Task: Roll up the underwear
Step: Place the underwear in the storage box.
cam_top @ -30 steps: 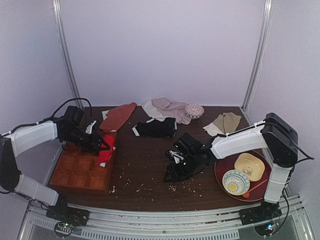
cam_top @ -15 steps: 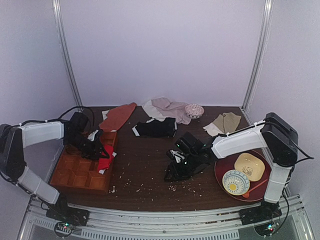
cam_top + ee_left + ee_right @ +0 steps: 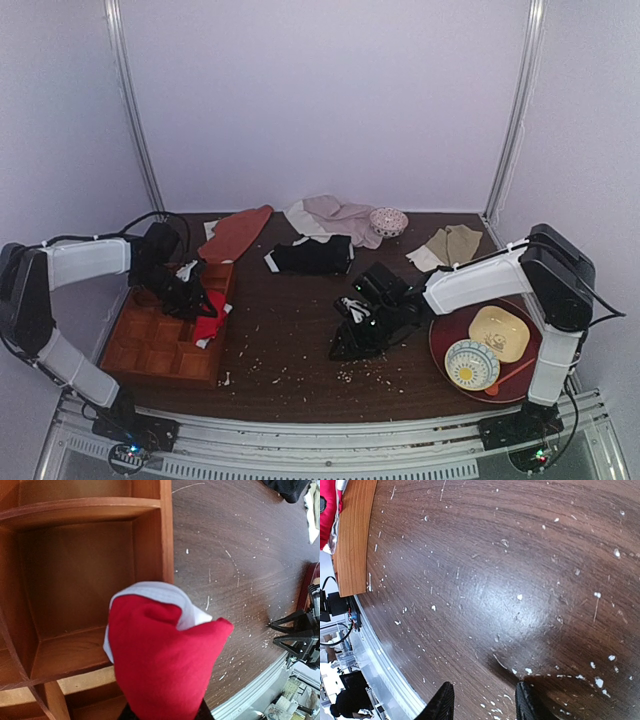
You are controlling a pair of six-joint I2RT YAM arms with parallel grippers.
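Note:
The red underwear (image 3: pixel 212 314) with a white edge hangs bunched from my left gripper (image 3: pixel 200 300), over the right side of the wooden compartment box (image 3: pixel 150 345). In the left wrist view the red bundle (image 3: pixel 160 655) fills the lower middle and hides the fingers, above a box compartment (image 3: pixel 80 580) and its right wall. My right gripper (image 3: pixel 345 345) rests low over the bare table at centre, open and empty; its two black fingertips (image 3: pixel 443 705) show apart in the right wrist view.
Black briefs (image 3: pixel 312 256) lie behind the table's centre. A rust-red cloth (image 3: pixel 235 232), pale cloths (image 3: pixel 330 218), a patterned bowl (image 3: pixel 388 221) and a beige garment (image 3: pixel 450 245) lie at the back. A dark red tray (image 3: pixel 445 335) with bowls is at right. White crumbs dot the table.
My left arm has drawn back a little toward the left, carrying the red underwear slightly lower over the box's right side. The right arm has hardly moved.

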